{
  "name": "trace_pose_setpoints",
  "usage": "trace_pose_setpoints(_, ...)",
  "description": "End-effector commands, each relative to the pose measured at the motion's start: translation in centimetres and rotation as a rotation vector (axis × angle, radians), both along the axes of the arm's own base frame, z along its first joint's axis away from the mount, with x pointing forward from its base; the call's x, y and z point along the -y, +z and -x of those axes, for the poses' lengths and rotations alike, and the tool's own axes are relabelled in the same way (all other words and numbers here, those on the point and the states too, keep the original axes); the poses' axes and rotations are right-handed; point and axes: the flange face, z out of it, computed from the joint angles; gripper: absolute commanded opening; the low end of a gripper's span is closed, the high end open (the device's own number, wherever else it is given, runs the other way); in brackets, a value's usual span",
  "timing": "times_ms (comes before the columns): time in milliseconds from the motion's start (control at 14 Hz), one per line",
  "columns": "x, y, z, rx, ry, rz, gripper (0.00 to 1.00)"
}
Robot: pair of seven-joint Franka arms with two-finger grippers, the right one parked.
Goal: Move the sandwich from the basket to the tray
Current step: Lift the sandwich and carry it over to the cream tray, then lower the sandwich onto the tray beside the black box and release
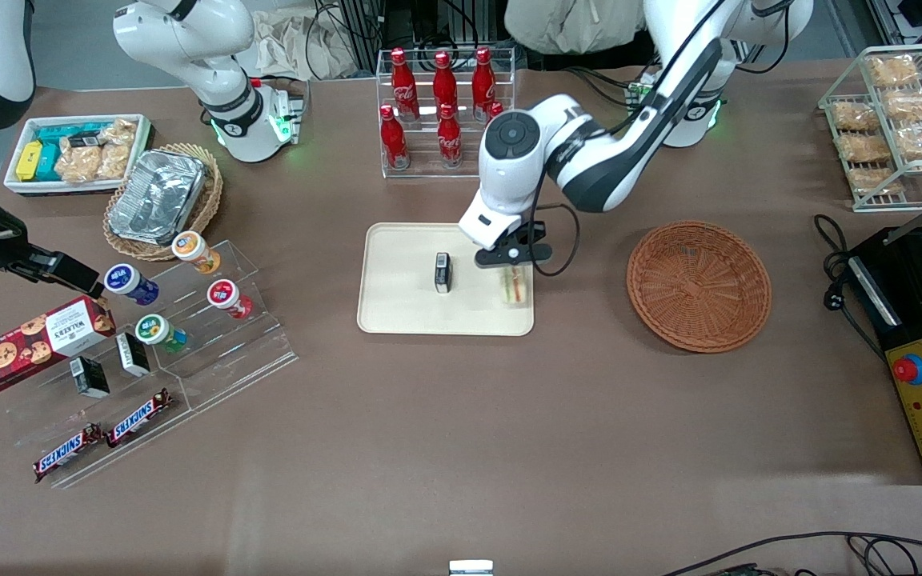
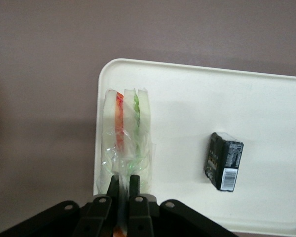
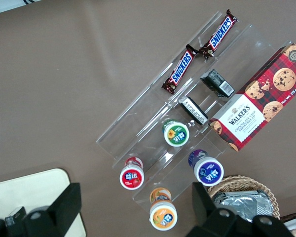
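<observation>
Risk: the sandwich (image 2: 127, 131) hangs above the tray, close to the tray's rim on the basket side; my guess is that a quick release or a dragging finger would tip it flat or nudge it over the rim onto the bench (image 1: 461, 448).
Small dark box (image 1: 442, 271): lies on the tray (image 1: 405, 312), away from the gripper toward the parked arm's end.
Gripper (image 2: 122, 190): well above the tray, its fingers pressed close on the sandwich's wrapped end.
Sandwich: directly under the gripper, held above the tray.
Basket (image 1: 699, 286): well apart from the gripper toward the working arm's end, nothing in it.
</observation>
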Motion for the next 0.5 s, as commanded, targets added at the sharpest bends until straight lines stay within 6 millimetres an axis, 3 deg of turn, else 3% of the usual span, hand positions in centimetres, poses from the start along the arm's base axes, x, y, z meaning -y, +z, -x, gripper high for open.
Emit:
trace_pose_setpoints(0,2.3,-2.3,0.4,0.067,0.008,0.012,0.00)
trace_pose_setpoints(143,2.4,-4.1,0.1,0.083,0.008,0.008,0.00)
trace_pose_setpoints(286,2.2,-4.6,0.2,0.092,-0.008,-0.007,0.00)
trace_pose_setpoints(357,1.8,-5.0,0.1,0.087,-0.005,-0.014,0.12)
trace_pose_setpoints(429,1.6,-5.1,0.1,0.086,-0.008,-0.018,0.67)
